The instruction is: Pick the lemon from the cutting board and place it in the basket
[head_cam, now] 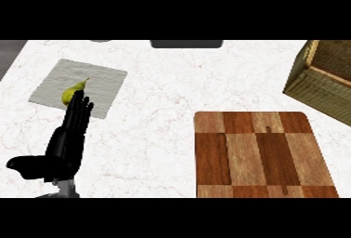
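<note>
A yellow-green lemon [71, 92] with a pointed tip lies on a pale grey square board [96, 79] at the counter's far left. My left hand [63, 148] reaches up from the lower left with straight fingers [79, 111], open. Its fingertips lie over the near end of the lemon and hide that part. The thumb sticks out to the left. A woven basket [312, 88] stands at the far right edge, partly cut off by the view. My right hand does not show.
A brown wooden board [260, 155] with a chequered pattern lies at the front right with nothing on it. A dark flat object [186, 44] sits at the counter's back edge. White marble counter [165, 93] stretches between the grey board and the basket.
</note>
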